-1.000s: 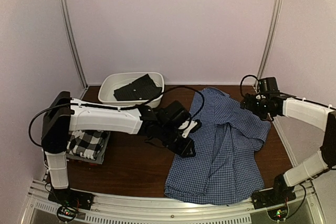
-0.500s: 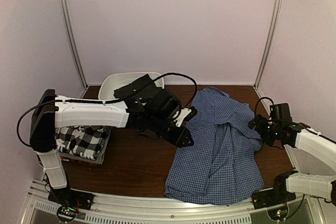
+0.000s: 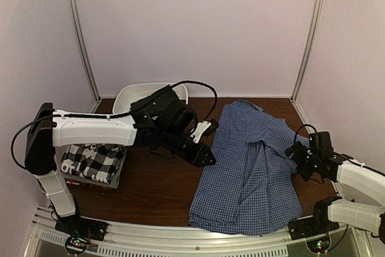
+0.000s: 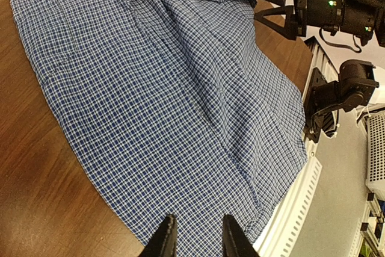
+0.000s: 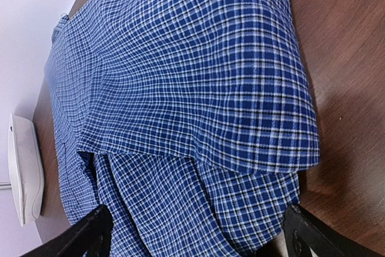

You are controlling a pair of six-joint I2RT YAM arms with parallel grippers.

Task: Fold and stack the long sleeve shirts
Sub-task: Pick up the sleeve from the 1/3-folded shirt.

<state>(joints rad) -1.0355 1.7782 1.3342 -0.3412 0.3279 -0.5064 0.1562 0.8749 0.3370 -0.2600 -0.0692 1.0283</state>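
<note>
My left end effector [image 3: 202, 157] hangs well above the brown wooden surface [image 3: 156, 192], just beside the left edge of the blue-and-white fine-check cloth shirt [image 3: 252, 173]. Its jaws stand a little apart with nothing between them; in my left wrist view the shirt's hem shows through the narrow gap. My right end effector [image 3: 299, 158] is released, its jaws spread wide at the shirt's right edge, not gripping the cloth.

The check shirt lies spread right of centre on the surface, and its right side is folded over onto the body in a doubled flap [image 5: 198, 76]. Any tag or print on it is too small for me to read.

The white oval plastic basin [image 3: 133, 93] sits at the far left of the surface. My left arm hides part of it, so I cannot tell what it holds. Near my left base, a folded bold black-and-white plaid shirt [image 3: 93, 162] tops a small stack, well apart from the check shirt.
</note>
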